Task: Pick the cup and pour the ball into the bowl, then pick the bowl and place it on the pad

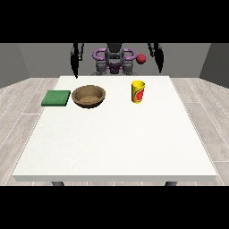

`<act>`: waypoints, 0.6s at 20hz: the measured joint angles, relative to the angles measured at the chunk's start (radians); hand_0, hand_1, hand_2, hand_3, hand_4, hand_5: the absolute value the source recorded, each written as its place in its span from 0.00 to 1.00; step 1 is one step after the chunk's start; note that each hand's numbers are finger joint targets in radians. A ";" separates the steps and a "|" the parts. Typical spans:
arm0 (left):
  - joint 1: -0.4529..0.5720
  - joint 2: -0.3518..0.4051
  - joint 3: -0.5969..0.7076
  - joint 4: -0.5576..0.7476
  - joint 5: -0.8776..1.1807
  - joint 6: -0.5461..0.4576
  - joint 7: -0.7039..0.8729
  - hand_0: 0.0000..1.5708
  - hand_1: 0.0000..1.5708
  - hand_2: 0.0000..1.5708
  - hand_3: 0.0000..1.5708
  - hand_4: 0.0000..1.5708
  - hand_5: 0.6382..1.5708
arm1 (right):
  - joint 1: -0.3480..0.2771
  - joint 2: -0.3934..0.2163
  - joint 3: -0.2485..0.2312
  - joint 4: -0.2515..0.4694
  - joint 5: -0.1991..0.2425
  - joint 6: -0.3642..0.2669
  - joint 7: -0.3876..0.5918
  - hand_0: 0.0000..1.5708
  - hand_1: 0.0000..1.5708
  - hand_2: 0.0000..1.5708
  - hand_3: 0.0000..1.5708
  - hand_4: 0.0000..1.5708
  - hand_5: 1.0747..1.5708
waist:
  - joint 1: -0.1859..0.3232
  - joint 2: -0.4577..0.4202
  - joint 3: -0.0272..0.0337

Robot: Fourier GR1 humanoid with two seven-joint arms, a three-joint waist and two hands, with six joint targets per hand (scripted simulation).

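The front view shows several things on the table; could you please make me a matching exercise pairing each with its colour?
Things:
1. pad
2. bowl
3. cup
4. ball

Colours:
A. yellow with a red mark
B. red
C. green
D. brown

Pairs: 1-C, 2-D, 3-A, 4-B
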State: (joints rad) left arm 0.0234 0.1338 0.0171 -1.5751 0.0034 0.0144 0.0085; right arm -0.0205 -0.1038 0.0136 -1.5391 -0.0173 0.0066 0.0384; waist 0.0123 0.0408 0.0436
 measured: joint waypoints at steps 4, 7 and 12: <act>-0.001 0.023 0.008 -0.047 0.006 -0.006 0.035 0.00 0.00 0.00 0.00 0.42 0.99 | -0.004 -0.015 -0.005 -0.047 -0.004 0.000 0.034 0.00 0.00 0.00 0.00 0.56 0.92 | -0.001 -0.128 -0.0183; -0.002 0.009 0.010 -0.085 0.037 -0.005 0.086 0.00 0.00 0.00 0.00 0.41 0.99 | 0.003 -0.013 -0.011 -0.090 -0.027 -0.001 0.082 0.00 0.00 0.00 0.00 0.56 0.93 | -0.020 -0.234 -0.0295; -0.008 -0.062 0.000 -0.168 0.111 0.049 0.283 0.00 0.00 0.00 0.00 0.39 0.99 | 0.046 0.011 -0.018 -0.208 -0.109 -0.020 0.278 0.00 0.00 0.00 0.00 0.55 0.92 | -0.080 -0.382 -0.0396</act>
State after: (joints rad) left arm 0.0158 0.0722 0.0167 -1.7426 0.1143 0.0629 0.2920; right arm 0.0252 -0.0933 -0.0041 -1.7466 -0.1267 -0.0137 0.3164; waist -0.0679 -0.3412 0.0040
